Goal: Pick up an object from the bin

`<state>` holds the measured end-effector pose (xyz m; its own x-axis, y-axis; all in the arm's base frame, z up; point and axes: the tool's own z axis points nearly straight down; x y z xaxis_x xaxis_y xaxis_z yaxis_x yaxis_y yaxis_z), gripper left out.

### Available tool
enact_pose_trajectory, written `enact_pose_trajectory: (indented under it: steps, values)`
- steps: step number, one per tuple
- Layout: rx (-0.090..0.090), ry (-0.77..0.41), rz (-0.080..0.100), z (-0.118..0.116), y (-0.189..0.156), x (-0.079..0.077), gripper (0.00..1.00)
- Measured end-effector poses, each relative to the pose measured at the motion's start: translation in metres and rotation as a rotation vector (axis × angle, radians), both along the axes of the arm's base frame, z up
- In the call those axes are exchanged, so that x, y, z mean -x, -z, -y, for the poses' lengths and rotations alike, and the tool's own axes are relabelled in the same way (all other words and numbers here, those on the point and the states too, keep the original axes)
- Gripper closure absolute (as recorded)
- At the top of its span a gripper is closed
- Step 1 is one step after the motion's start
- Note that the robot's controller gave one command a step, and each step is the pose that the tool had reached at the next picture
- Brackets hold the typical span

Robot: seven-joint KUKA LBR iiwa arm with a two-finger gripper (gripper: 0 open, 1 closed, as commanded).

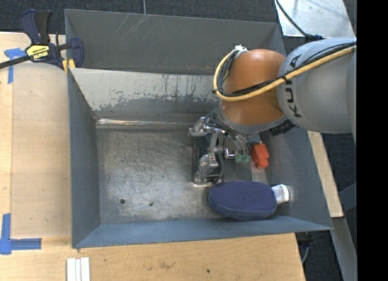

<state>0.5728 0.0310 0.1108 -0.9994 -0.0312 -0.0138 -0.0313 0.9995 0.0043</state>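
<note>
My gripper (205,152) hangs low over the bin floor, right of the middle. Its two metal fingers (207,172) stand apart, open, with only bare floor showing between them. A dark blue oval pouch (241,200) lies just below and right of the gripper at the bin's front wall, not touched by it. A small clear bottle with a white cap (281,194) pokes out from behind the pouch's right end. An orange-red piece (260,155) and a small green thing (243,158) lie right of the gripper, partly hidden under the wrist.
The arm with its orange dome and yellow cable comes in from the right and covers the bin's right rear part. The left half of the floor is bare scuffed metal, and sloping walls ring it.
</note>
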Motion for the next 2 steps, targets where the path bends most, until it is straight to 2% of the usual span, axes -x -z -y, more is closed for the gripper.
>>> enact_pose_trajectory:
  steps: [1,2]
  values:
    - [0.004,-0.06,-0.003,0.0493,-0.0128,-0.0018,0.0]
    - [0.002,-0.143,-0.005,0.0461,-0.0041,-0.0044,0.0]
